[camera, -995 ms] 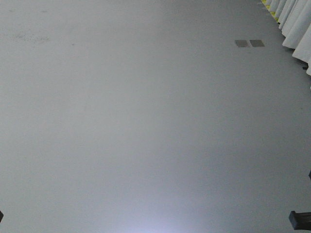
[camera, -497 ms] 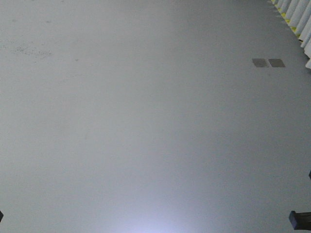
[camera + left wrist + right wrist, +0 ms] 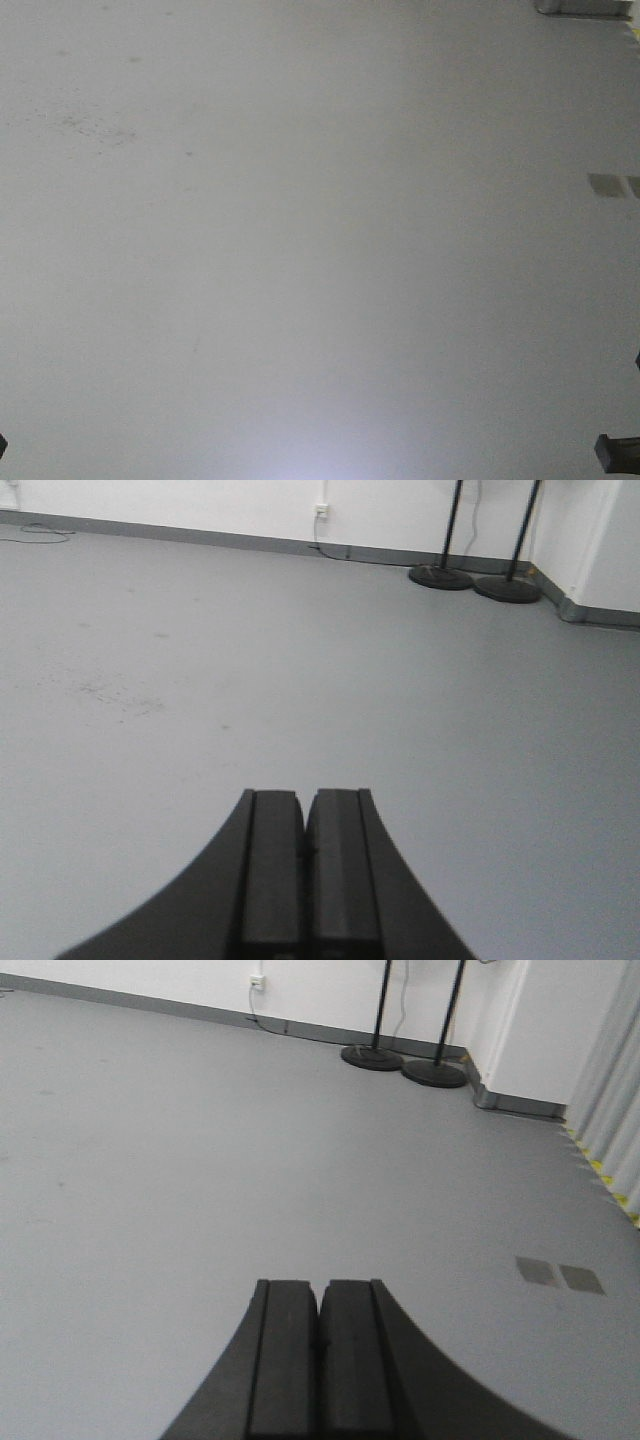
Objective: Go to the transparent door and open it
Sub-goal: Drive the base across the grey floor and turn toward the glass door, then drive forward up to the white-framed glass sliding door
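My left jaws are clenched face to face, nothing between them; my right jaws are clenched the same way. Both hang over a bare grey floor [image 3: 300,680]. Far off stands a white wall [image 3: 200,500] with a socket [image 3: 321,510]. Two black stand bases [image 3: 440,577] sit side by side at the far right. Two grey floor patches [image 3: 560,1275] lie near right, before a pale curtain [image 3: 612,1080]. The transparent door is in none of my views, so I cannot tell which way it runs.

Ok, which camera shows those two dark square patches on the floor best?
The right wrist view: both square patches show whole. The front view catches them only at its right edge, one cut off. The left wrist view misses them.
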Available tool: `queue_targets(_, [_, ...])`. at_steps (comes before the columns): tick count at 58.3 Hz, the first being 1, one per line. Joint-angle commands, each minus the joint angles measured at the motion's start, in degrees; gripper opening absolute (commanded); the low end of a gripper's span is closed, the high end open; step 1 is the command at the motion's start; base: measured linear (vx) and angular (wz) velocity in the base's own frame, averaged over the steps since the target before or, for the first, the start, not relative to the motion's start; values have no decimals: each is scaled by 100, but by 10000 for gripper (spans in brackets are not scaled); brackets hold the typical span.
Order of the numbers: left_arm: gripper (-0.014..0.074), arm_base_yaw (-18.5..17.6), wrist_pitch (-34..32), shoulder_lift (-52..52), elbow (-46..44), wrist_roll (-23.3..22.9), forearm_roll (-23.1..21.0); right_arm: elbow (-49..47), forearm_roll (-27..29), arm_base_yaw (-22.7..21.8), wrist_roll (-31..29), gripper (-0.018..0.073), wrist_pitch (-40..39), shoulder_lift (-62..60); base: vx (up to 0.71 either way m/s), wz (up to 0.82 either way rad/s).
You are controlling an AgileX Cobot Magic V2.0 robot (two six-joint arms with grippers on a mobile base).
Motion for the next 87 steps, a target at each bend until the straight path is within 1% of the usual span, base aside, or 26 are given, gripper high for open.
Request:
queue_targets(1, [-6, -28, -459, -71, 132, -37, -10, 77, -4, -23, -10, -8, -478, -84, 53, 28])
queue_targets(23, [-6, -28, -459, -71, 132, -37, -10, 77, -4, -23, -10, -8, -478, -84, 54, 45])
queue_targets(59, [-6, -28, -459, -71, 132, -37, -10, 77, -4, -23, -10, -8, -478, -84, 55, 74])
queue_targets(87, [-6, -28, -459, -71, 132, -37, -10, 77, -4, -23, -10, -8, -478, -84, 51, 63])
